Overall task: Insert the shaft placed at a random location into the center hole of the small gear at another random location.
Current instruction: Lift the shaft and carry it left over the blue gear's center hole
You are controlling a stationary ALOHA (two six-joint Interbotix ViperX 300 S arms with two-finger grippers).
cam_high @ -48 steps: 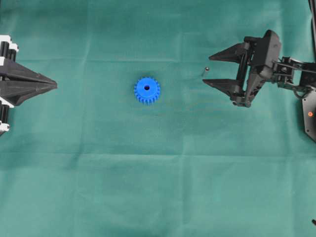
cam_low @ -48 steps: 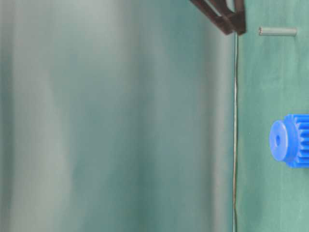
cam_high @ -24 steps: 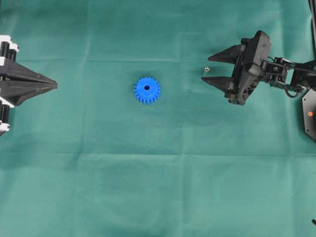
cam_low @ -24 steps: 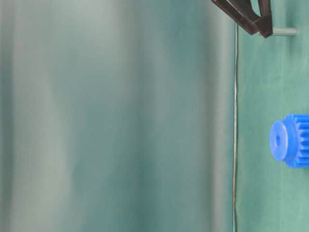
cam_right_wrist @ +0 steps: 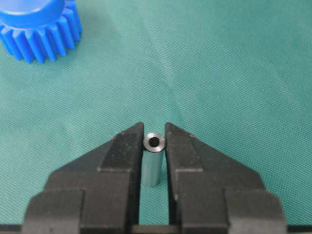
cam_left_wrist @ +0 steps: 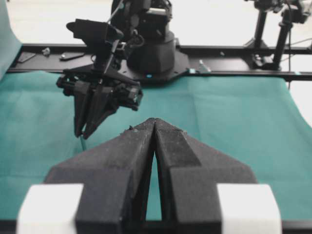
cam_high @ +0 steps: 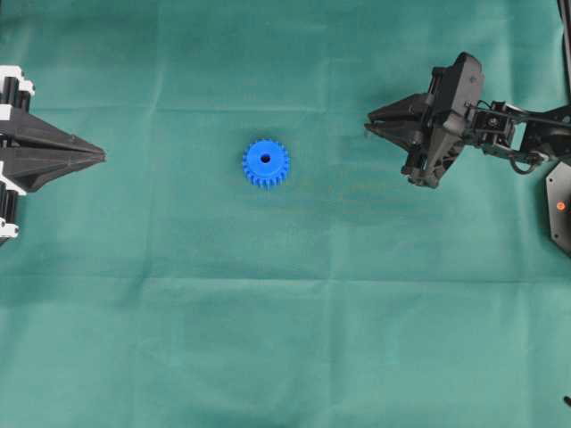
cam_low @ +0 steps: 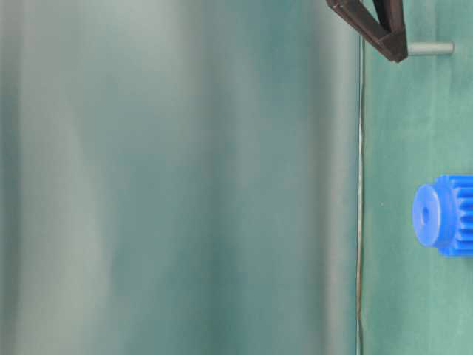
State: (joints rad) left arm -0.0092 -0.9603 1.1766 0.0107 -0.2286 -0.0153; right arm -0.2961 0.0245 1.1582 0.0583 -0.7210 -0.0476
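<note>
Overhead: small gear [cam_high: 265,163] flat on green cloth [cam_high: 285,339], left of centre, center hole [cam_high: 265,159] facing up. Right gripper [cam_high: 371,125] near right edge, jaws drawn narrow; shaft hidden under tips. Left gripper [cam_high: 101,157] at left edge, jaws together.

Table-level: shaft [cam_low: 431,48] standing on cloth, dark fingertips [cam_low: 394,49] at its upper end.

Left wrist: left gripper [cam_left_wrist: 155,124] jaws pressed together, nothing between.

Right wrist: right gripper [cam_right_wrist: 154,130] jaws clamped against both sides of shaft [cam_right_wrist: 152,165], hollow end showing; gear [cam_right_wrist: 39,24] well apart, top left.
</note>
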